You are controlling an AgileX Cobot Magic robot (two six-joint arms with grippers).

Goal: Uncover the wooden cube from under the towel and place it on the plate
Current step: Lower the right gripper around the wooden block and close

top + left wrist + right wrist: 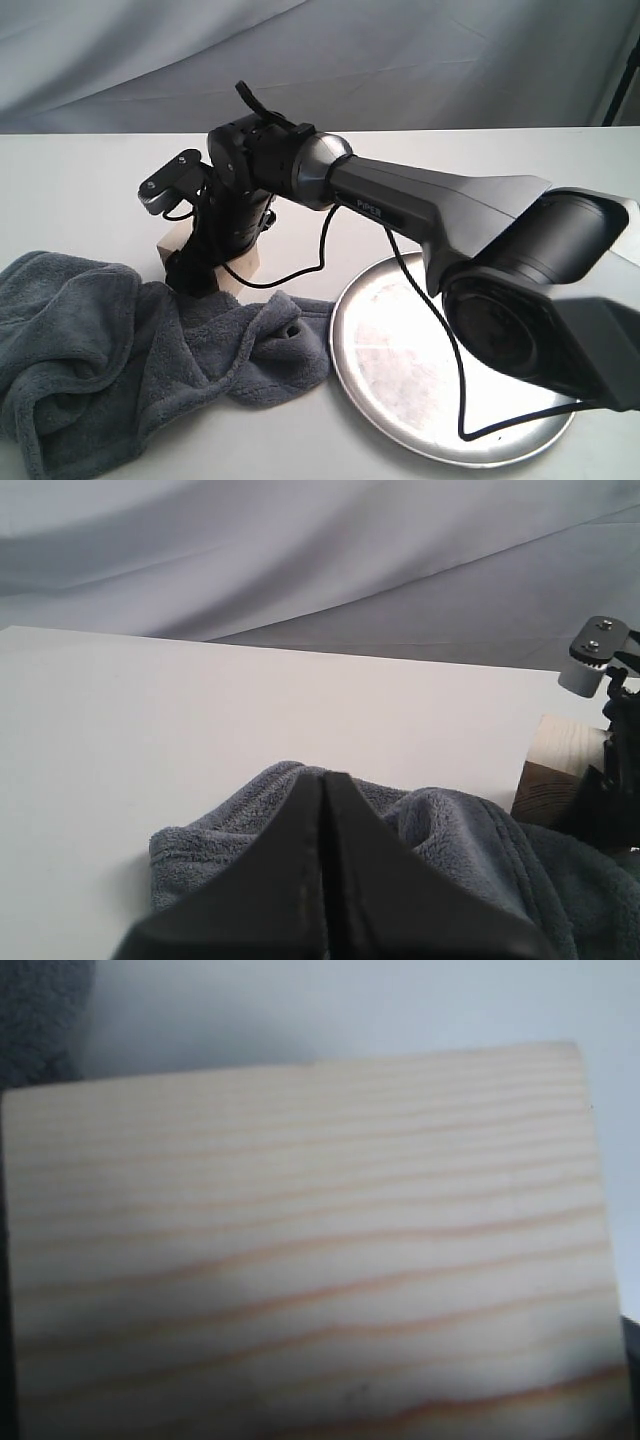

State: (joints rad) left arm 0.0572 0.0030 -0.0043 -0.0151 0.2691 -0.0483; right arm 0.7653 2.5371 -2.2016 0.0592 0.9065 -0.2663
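Note:
The wooden cube [174,246] stands uncovered on the white table, just behind the towel [120,350], which lies in a crumpled heap at the front left. My right gripper [196,270] has come down over the cube. The cube's grained face [310,1240] fills the right wrist view, with dark slivers at its sides, and the fingers' grip is hidden. The left gripper [322,778] is shut, its tips in the air short of the towel [450,840], and the cube [560,770] shows off to one side. The steel plate [400,340] lies at the front right with nothing on it.
My right arm [440,205] reaches from the right across the plate's far rim. Its black cable [452,360] hangs over the plate. Grey backdrop cloth [320,50] hangs behind the table. A corner of the towel [40,1010] shows beyond the cube.

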